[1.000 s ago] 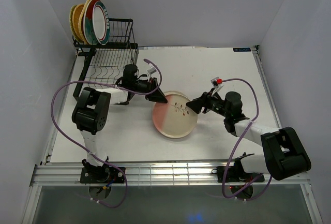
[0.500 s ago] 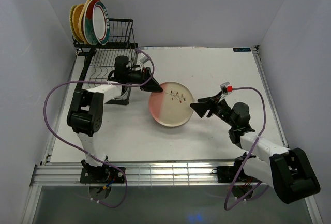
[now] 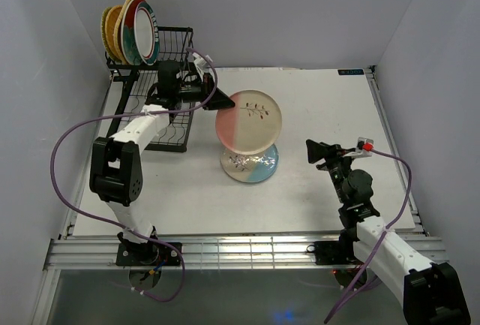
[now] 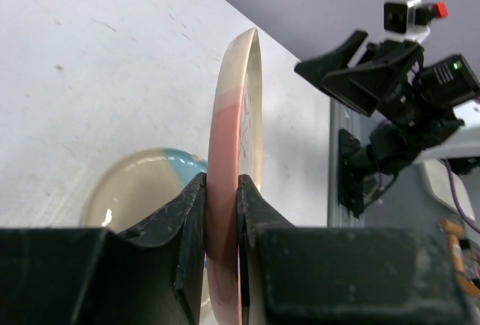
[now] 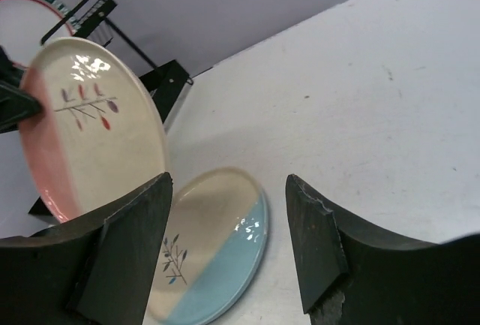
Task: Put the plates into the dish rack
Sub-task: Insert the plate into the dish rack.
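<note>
Beside dish rack [image 3: 177, 46], above worktop [image 3: 322, 100]: left end effector [image 4: 223, 190] closed on rim of pink-and-white plate [image 3: 250, 122], one finger on each face. Plate lifted, tilted, clear of worktop. Plate judged stiff, glazed, slippery, breakable, rather heavy for edge pinch; best hold deep on rim, slow swing. Right end effector [image 5: 229, 212] wide open, holds nothing, well apart from plates. Teal-and-cream plate [image 3: 251, 166] flat on worktop under lifted one. Other plates [image 3: 133, 32] upright in rack rear tier
</note>
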